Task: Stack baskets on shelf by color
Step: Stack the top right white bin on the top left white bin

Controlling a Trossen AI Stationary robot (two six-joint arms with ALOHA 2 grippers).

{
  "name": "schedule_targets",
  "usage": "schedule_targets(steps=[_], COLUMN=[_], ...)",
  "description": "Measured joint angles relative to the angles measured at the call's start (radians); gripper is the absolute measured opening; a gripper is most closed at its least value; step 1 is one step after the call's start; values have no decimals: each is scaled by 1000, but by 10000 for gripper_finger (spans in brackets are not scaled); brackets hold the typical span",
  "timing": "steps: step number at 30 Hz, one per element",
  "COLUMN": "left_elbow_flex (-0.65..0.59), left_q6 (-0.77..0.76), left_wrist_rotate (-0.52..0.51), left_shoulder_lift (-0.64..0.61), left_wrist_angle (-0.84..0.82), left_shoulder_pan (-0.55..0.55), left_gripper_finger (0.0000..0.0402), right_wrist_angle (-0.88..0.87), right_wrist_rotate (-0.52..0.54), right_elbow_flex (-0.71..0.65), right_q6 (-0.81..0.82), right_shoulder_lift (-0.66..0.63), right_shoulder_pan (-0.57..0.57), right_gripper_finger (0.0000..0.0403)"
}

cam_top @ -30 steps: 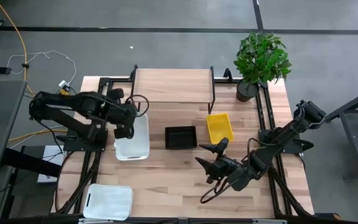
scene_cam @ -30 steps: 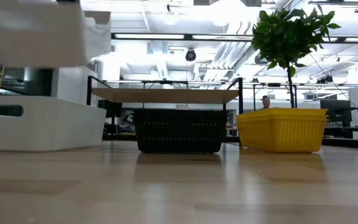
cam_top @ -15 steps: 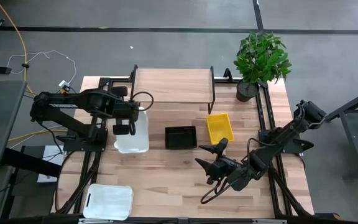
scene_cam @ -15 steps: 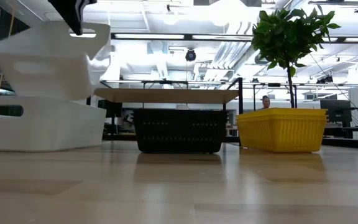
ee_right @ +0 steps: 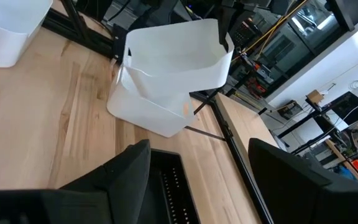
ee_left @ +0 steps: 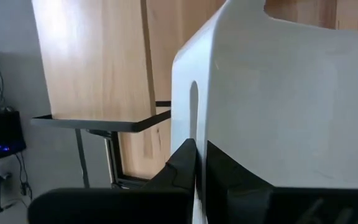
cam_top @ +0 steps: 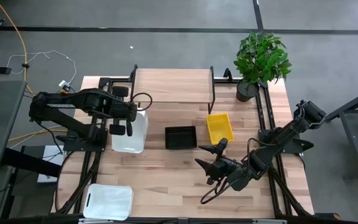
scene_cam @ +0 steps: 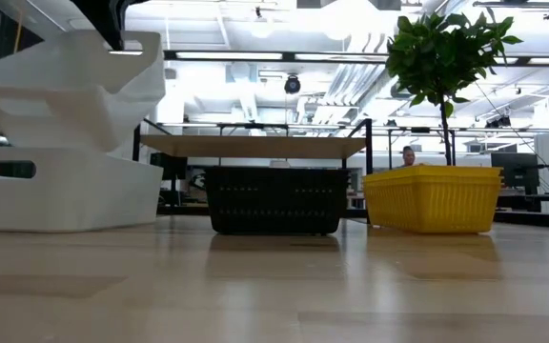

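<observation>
1. I read no brand, label or writing on anything in view.
2. At the desk's [cam_top: 166, 174] near left corner lies a white basket [cam_top: 109, 201], smooth-walled with rounded corners; the picture's lower edge cuts off part of it.
3. The left gripper [cam_top: 120, 129] holds a lifted white basket [scene_cam: 79, 86] with its fingers [ee_left: 182, 163] pinched shut on the basket's end wall, right by the slot handle. In the low view this basket hangs tilted above another white basket [scene_cam: 60, 186] that rests on the desk; from overhead the two overlap and I cannot separate their outlines. Both sit left of the shelf's front edge.
4. The shelf [cam_top: 173, 85] stands at the far middle of the desk: a pale wooden top on thin black legs, with nothing on it that I can see.
5. In front of it sits a black basket [cam_top: 181, 137] with perforated walls; its inside is too dark to make out.
6. Just right of that, apart from it, is a yellow basket [cam_top: 219, 127] with ribbed mesh walls, turned slightly askew.
7. The right gripper [cam_top: 211, 156] waits well above the desk, nearer than the black basket, fingers spread wide and holding nothing.
8. A potted plant [cam_top: 260, 59] stands at the far right corner.
</observation>
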Motion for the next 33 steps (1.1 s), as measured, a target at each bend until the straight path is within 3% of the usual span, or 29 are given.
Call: schedule_targets(steps=[6, 11, 22, 33], left_elbow_flex=[0, -9, -159, -160], left_q6=[5, 5, -5, -7], left_wrist_rotate=[26, 109, 112, 326], left_shoulder_lift=[-16, -16, -12, -8], left_wrist_angle=[0, 0, 0, 80], left_shoulder_pan=[21, 41, 41, 36], left_gripper_finger=[0, 0, 0, 0], right_wrist_angle=[-4, -5, -5, -4], right_wrist_rotate=[0, 0, 0, 0], right_elbow_flex=[0, 0, 0, 0], right_q6=[15, 15, 15, 7], right_shoulder_lift=[0, 0, 0, 0], right_shoulder_pan=[0, 0, 0, 0], right_gripper_finger=[261, 261, 261, 261])
